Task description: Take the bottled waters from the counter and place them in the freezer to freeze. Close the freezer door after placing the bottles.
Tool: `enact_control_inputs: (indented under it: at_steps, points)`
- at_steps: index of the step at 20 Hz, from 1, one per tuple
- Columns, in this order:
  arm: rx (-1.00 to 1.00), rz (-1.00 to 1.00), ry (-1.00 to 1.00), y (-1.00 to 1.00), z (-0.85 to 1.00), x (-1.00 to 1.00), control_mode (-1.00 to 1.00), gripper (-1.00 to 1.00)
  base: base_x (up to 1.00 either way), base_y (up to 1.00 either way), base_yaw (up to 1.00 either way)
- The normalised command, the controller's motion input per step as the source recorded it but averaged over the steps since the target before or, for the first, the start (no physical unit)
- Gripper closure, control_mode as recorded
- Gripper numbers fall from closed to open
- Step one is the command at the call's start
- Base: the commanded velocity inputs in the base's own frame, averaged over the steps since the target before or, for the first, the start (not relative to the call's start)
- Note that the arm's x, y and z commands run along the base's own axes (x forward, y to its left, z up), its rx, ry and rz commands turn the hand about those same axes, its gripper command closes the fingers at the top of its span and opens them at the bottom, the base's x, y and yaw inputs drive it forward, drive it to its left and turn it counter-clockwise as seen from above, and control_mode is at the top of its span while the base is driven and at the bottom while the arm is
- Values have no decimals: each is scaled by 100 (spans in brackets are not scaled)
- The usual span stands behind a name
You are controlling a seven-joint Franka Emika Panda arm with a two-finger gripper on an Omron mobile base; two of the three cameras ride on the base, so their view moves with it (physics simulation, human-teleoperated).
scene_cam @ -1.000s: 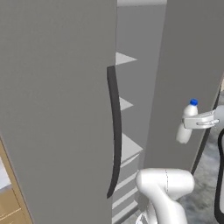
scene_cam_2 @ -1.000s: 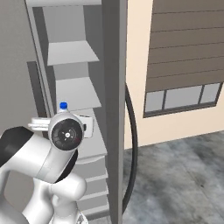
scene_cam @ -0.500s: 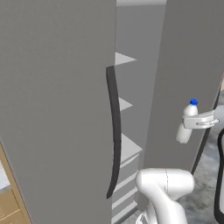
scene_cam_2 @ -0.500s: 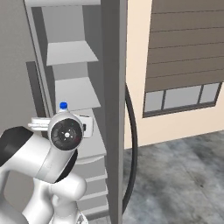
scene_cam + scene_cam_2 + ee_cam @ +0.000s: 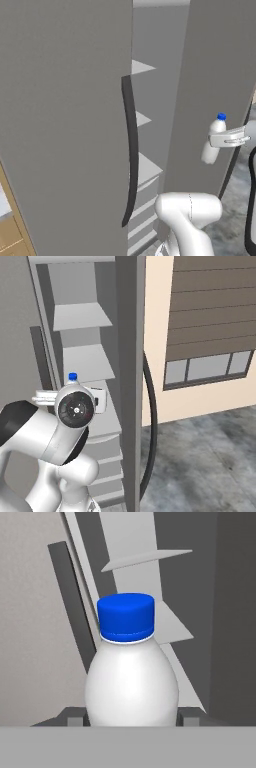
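Note:
My gripper [image 5: 217, 140] is shut on a plain whitish water bottle [image 5: 212, 146] with a blue cap and holds it upright. In the hand view the bottle [image 5: 131, 679] stands between the two fingertips [image 5: 75, 719]. It hangs in front of the inner face of the open freezer door [image 5: 215, 70], to the right of the freezer's white shelves [image 5: 146, 169]. From the right base view the blue cap [image 5: 73, 376] peeks over my hand, level with a middle shelf [image 5: 90, 362] of the freezer. A sliver of the counter [image 5: 3, 204] shows at the far left edge.
The other grey door [image 5: 60, 115] stands shut on the left, with a long dark curved handle [image 5: 131, 150]. The open door's own dark handle [image 5: 151, 421] curves out on its far side. Light wooden cabinets [image 5: 12, 237] sit at the lower left. Grey floor [image 5: 200, 456] lies to the right.

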Motion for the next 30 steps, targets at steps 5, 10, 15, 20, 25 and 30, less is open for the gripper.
enact_control_inputs:
  at_steps: [5, 10, 15, 20, 25, 30]
  points:
    - [0, 0, 0, 0, 0, 0, 100, 100, 43, 41, 5]
    - [0, 0, 0, 0, 0, 0, 100, 100, 38, 10, 5]
    - [0, 0, 0, 0, 0, 0, 100, 100, 17, 0, 5]
    - [0, 0, 0, 0, 0, 0, 100, 100, 0, 5, 4]
    - [-4, 1, -4, 13, 5, -14, -100, 100, 0, 4, 0]
    - [-13, 0, -4, 35, 16, -9, -100, 100, 0, 0, 0]
